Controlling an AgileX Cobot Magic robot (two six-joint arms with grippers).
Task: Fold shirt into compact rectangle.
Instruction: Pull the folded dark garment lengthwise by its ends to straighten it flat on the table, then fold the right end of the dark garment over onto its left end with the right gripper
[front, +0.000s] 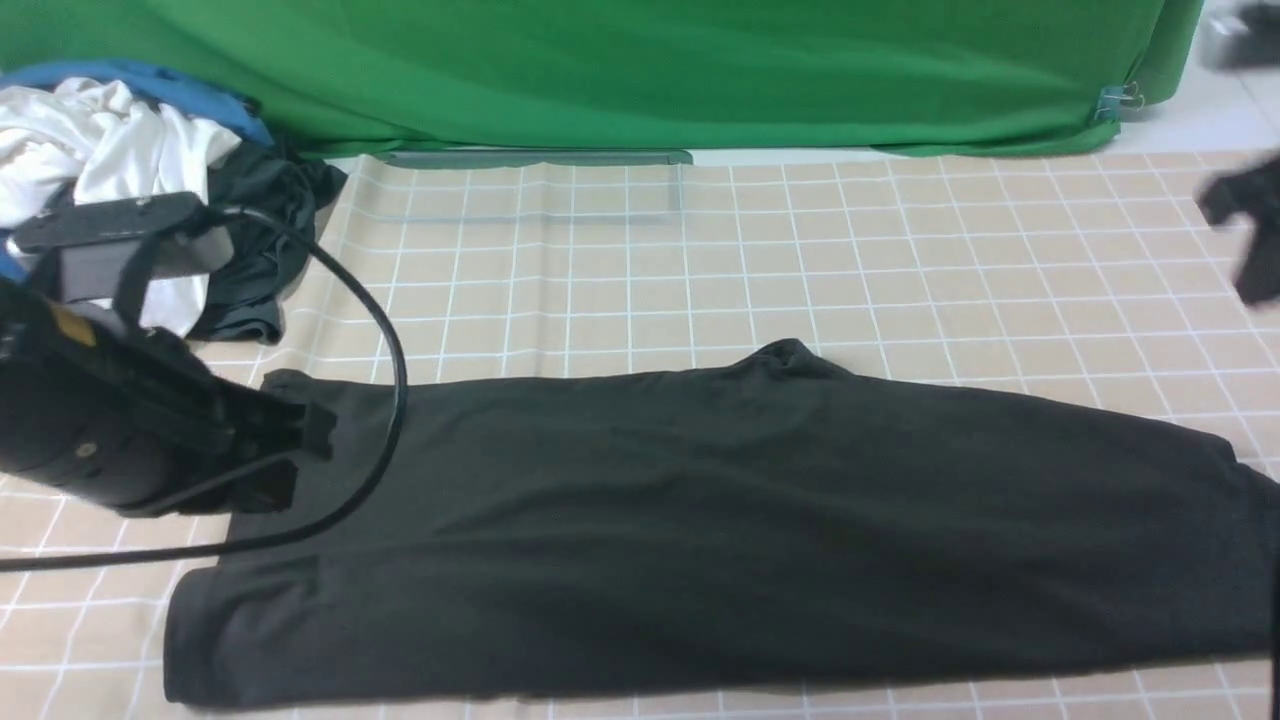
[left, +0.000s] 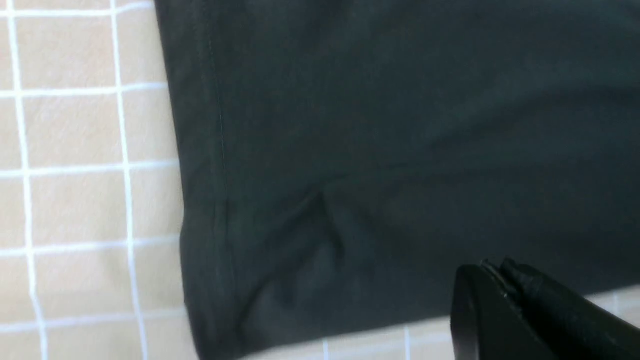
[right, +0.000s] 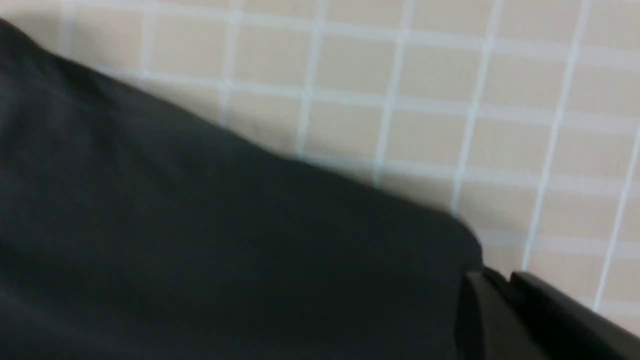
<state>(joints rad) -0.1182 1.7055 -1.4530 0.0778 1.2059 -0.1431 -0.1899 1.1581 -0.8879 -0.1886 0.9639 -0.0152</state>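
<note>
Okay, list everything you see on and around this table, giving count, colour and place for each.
shirt: one, black, lying lengthwise across the near table.
tablecloth: one, beige with white grid, covering the table.
backdrop: one, green, behind the table.
white garment: one, white, piled far left.
dark garment: one, dark grey, beside the white one.
blue cloth: one, blue, behind that pile.
cable: one, black, looping over the shirt's left end.
left end effector: one, black, shut, over the shirt's left end.
right end effector: one, black, blurred, near the shirt's right end.
</note>
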